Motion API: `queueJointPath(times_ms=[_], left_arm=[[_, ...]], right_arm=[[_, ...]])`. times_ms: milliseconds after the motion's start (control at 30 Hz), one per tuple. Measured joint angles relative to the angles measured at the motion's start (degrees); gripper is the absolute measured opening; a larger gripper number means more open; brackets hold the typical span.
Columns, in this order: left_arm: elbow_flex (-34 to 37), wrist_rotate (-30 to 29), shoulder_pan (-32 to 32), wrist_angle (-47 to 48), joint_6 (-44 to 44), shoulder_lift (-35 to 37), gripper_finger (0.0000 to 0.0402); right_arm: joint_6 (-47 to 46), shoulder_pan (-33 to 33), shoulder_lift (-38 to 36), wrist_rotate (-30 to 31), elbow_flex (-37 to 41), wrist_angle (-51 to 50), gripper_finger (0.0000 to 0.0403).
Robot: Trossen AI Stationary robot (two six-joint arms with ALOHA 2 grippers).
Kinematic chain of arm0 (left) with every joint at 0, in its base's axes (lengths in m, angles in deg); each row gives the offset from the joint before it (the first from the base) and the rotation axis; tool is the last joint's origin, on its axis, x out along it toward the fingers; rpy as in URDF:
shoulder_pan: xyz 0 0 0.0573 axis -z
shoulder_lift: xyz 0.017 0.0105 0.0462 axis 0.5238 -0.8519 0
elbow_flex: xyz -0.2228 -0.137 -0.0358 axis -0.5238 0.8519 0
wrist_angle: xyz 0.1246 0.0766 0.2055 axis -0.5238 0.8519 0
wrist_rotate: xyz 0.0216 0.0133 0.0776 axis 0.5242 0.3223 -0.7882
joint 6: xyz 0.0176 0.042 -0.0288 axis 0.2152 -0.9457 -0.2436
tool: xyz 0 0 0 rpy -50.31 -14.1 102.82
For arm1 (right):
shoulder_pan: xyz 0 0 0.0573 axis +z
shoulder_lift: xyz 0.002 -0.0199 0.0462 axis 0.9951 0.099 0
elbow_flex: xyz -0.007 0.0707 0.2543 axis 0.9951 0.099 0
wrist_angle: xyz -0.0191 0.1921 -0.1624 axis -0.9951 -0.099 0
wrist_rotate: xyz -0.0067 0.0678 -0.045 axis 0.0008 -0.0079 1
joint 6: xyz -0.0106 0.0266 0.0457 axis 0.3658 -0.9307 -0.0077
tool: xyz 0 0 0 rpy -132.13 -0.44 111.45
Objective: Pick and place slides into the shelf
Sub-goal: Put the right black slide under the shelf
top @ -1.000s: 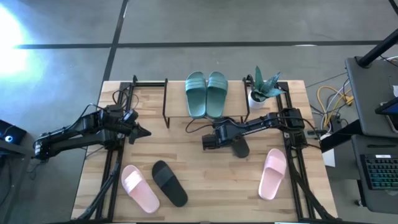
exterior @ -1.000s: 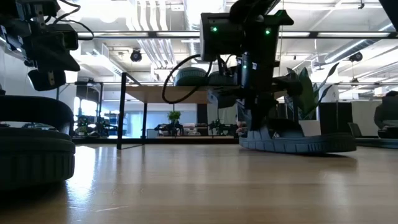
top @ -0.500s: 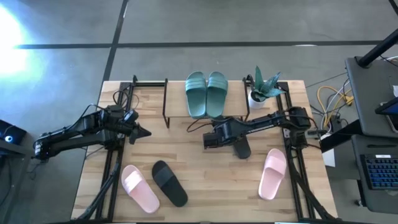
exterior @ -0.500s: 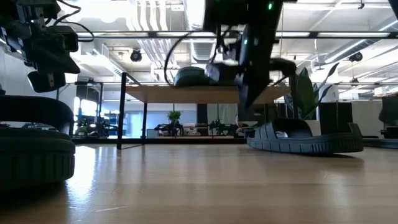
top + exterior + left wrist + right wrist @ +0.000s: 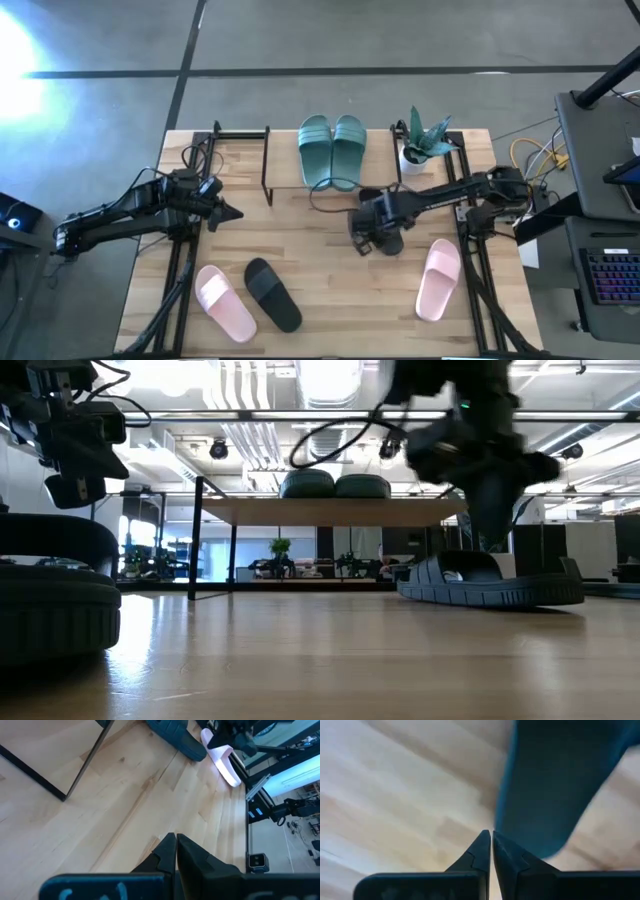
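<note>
One black slide lies flat on its sole on the table in front of the shelf; it also shows in the low view. My right gripper hangs shut just above the table beside it, with the black slide close ahead of the fingertips. The teal pair rests side by side on the shelf's top board. My left gripper waits shut above the table's left side. The second black slide and two pink slides lie on the table's near part.
A potted plant stands right of the shelf at the far edge. The shelf's thin black legs stand on the table. Bare wood lies between the two grippers. Cables and a desk sit beyond the right edge.
My right gripper has risen off the black slide and drawn back toward the table's right edge. The slide, flat under the fingers a second ago, still lies flat on the table a little farther right.
</note>
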Motion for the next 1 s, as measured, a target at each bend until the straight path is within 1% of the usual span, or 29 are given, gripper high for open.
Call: queueJointPath(times_ms=[133, 267, 433, 567, 667, 867, 933, 1000], left_arm=[[0.02, 0.0, -0.01, 0.02, -0.07, 0.02, 0.0], [0.02, 0.0, 0.0, 0.02, -0.07, 0.0, 0.0], [0.02, -0.02, -0.01, 0.0, -0.07, -0.02, 0.0], [0.02, -0.04, -0.01, 0.0, -0.07, -0.04, 0.0], [0.02, -0.04, 0.0, 0.0, -0.04, -0.11, 0.0], [0.02, -0.07, 0.01, 0.02, 0.28, -0.13, 0.0], [0.02, -0.09, -0.01, 0.0, 0.31, -0.13, 0.0], [0.02, -0.09, 0.0, 0.0, 0.33, -0.13, 0.0]], right_arm=[[-0.81, 3.52, -0.87, -4.22, 4.87, 2.02, 0.0013], [-0.81, 7.4, -0.91, -4.37, 8.25, 2.89, 0.0013], [-1.29, 10.79, -0.91, -4.0, 11.68, 7.07, 0.0013], [-3.14, 11.89, -0.89, -1.0, 14.74, 10.55, 0.0013], [-4.51, 11.87, -0.78, 2.7, 16.04, 11.32, 0.0013], [-3.66, 11.02, -0.78, 10.76, 15.47, 11.52, 0.0013], [-3.0, 10.42, -0.78, 12.32, 14.74, 12.35, 0.0013], [-1.29, 9.91, -0.78, 12.44, 13.81, 12.87, 0.0013]])
